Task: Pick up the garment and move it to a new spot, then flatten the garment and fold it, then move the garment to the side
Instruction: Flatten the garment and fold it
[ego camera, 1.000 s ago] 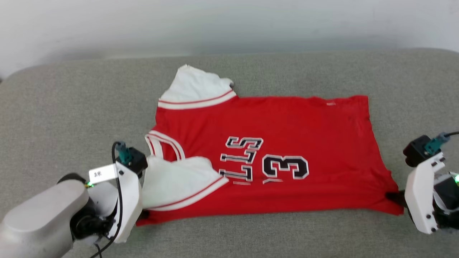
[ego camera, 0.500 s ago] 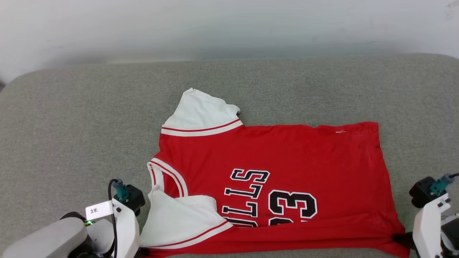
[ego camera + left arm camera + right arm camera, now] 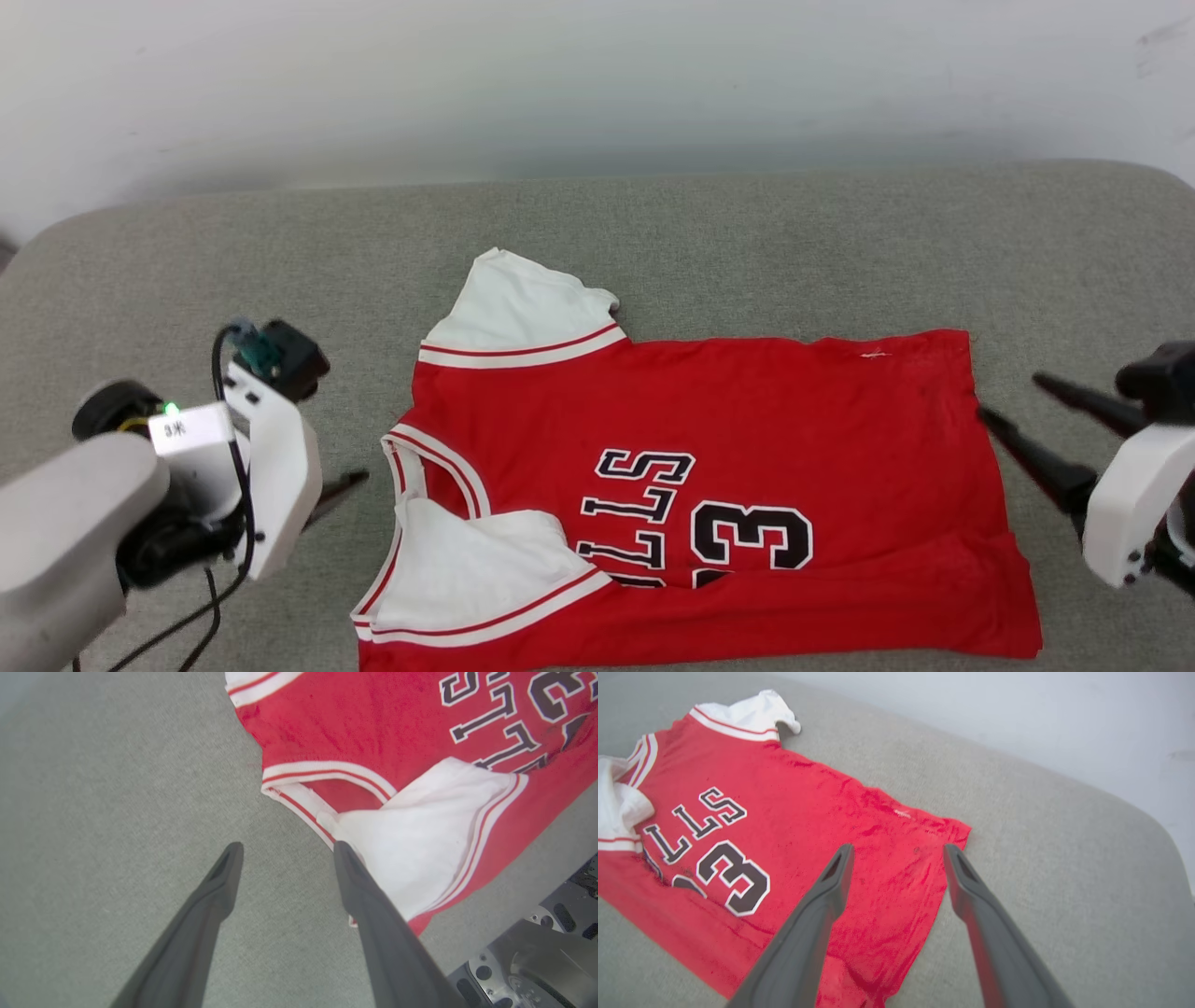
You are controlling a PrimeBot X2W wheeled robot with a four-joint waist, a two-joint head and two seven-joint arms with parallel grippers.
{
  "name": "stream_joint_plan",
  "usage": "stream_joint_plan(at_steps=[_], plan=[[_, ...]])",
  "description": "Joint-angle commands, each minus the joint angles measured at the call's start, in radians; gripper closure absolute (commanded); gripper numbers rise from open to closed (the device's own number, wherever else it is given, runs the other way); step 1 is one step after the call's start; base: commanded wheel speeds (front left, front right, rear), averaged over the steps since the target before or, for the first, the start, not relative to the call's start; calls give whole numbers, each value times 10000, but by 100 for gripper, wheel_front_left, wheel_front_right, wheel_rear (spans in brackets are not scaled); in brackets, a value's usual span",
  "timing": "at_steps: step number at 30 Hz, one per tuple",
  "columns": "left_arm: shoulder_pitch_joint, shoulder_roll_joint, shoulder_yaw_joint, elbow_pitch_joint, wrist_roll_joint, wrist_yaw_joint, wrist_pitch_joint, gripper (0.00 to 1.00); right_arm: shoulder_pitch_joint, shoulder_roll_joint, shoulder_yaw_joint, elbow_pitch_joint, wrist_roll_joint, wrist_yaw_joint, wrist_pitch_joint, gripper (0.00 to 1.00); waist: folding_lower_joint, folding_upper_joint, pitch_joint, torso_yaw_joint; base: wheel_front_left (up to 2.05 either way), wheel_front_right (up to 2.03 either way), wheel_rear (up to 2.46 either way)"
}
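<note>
The red white-sleeved "23" jersey lies flat on the grey fabric cushion, its near edge seemingly folded over once. The left gripper and right gripper flank it, jaws spread, empty. Further folding and the sideways move remain.

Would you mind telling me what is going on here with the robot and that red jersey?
The robot is partway through folding the garment, which lies on a grey cushion. Its near edge is folded over part of the lettering, with the near white sleeve tucked in and the far white sleeve sticking out. The left gripper sits open beside the neckline and the right gripper open beside the hem; neither holds the cloth.
</note>
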Motion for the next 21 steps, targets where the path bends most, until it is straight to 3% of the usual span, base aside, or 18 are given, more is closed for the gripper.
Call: stream_joint_plan(at_steps=[1,6,12,17,21], plan=[[-509,36,255,-80,316,130,-271,0,-133,288,-652,-47,-568,-7,-787,0,0,0,137,-118,0,0,0],[-1390,-77,654,92,900,363,-636,0,130,989,-2052,-363,-1777,-7,-1935,0,0,0,566,-331,0,0,0],[-2827,-393,1273,852,1227,458,-746,0,924,2692,-4553,-1389,-3933,-7,-3062,0,0,0,1606,-863,0,0,0],[-3932,-721,1735,1730,699,503,137,0,1592,3946,-5531,-2568,-5188,-7,-3008,0,0,0,2545,-1359,0,0,0],[-4758,-891,1913,2296,276,423,1178,0,1772,4474,-5733,-3232,-5549,-7,-2882,0,0,0,3253,-1765,0,0,0]])
